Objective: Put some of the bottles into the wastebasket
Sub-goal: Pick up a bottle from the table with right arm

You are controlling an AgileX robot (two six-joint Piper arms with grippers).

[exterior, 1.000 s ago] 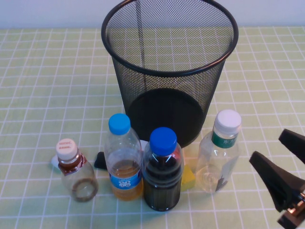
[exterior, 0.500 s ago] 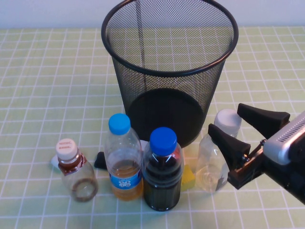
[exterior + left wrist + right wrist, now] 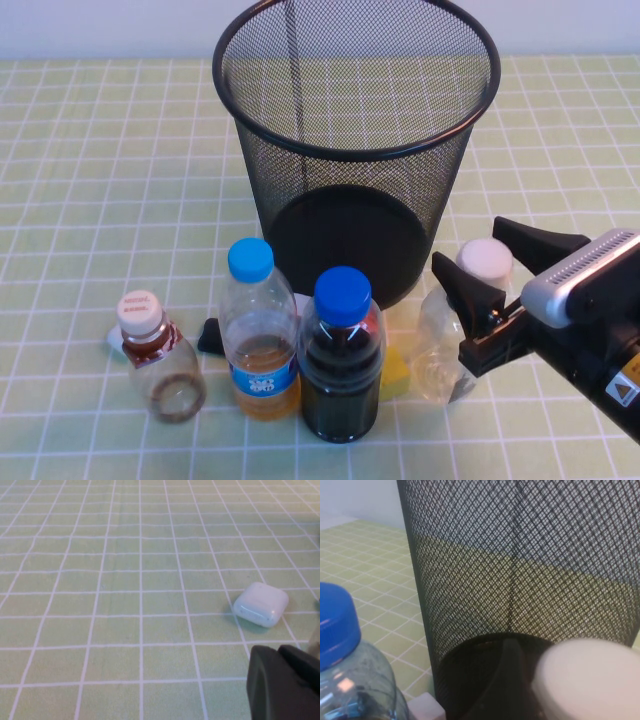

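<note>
Right gripper (image 3: 493,268) near desk's right edge, jaws wide around white-capped bottle (image 3: 440,345); left gripper (image 3: 280,690) jaws can't tell.

White-capped bottle (image 3: 440,345) label hidden behind right claw (image 3: 502,270).

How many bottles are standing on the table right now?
4, in a row before the wastebasket: pink-capped bottle leftmost, light-blue-capped bottle, blue-capped bottle, white-capped bottle between the open right gripper fingers. Left gripper unseen overhead.
</note>
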